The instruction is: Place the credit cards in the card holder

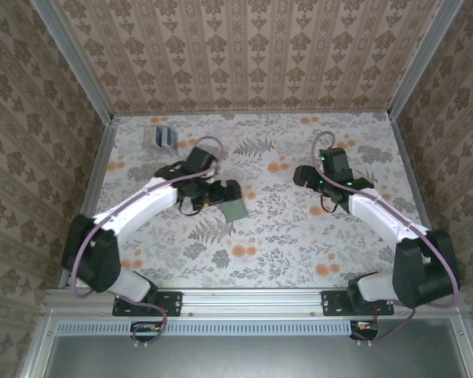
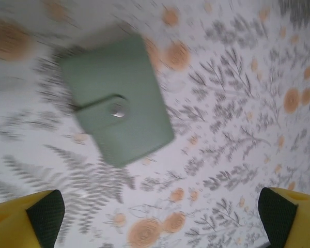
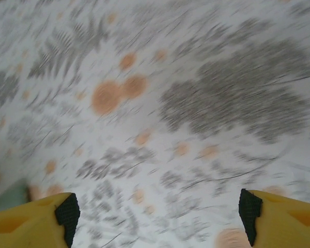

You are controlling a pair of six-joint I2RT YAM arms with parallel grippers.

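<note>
Jaws spread empty on left gripper (image 2: 160, 219) and right gripper (image 3: 159, 214); card holder (image 2: 125, 88) is best pinned while snap (image 2: 117, 110) is undone.

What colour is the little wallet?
The wallet is grey-green with a silver snap, clearest in the left wrist view.

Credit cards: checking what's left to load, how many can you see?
2: one blue card and another beside it, both in the clear stand at the table's far left; others may be hidden there.
</note>
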